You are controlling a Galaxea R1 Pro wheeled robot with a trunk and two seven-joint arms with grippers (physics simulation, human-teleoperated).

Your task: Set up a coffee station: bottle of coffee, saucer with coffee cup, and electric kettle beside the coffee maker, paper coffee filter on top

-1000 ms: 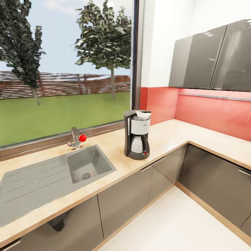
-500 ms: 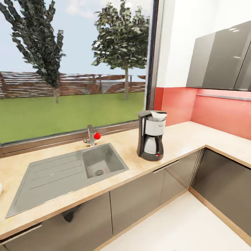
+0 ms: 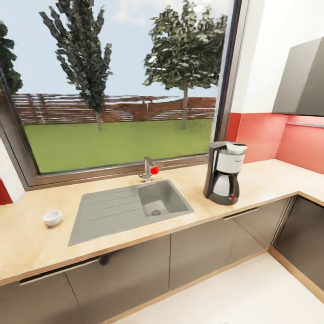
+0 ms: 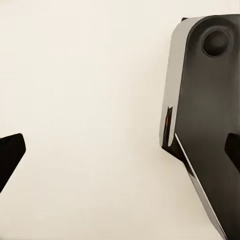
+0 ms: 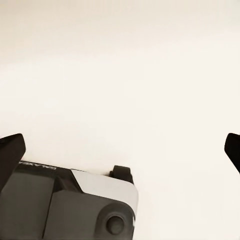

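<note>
Meanwhile the robot looks to be on its way along the kitchen, both arms hanging low, presumably tucked for travel. The left gripper has its fingertips spread wide at the edges of the left wrist view, with nothing between them; beyond the fingers lie pale floor and a grey-black part of the robot's base. The right gripper is likewise spread and empty, over the same pale floor, with another piece of the base showing beyond it.

In the head view the kitchen countertop runs under the window, well away from both grippers and above them, since the wrist cameras face the floor. The coffee maker stands on it, already where the task wants it, and a white paper coffee filter seems to sit on its top, though it is small and I would not swear to it. Far along the counter, past the sink and its tap, rests a small white cup-like bowl, probably the coffee cup, though I cannot make out a handle.

My guess is that the cup is the next thing to fetch, so the base must close in before either arm lifts
</note>
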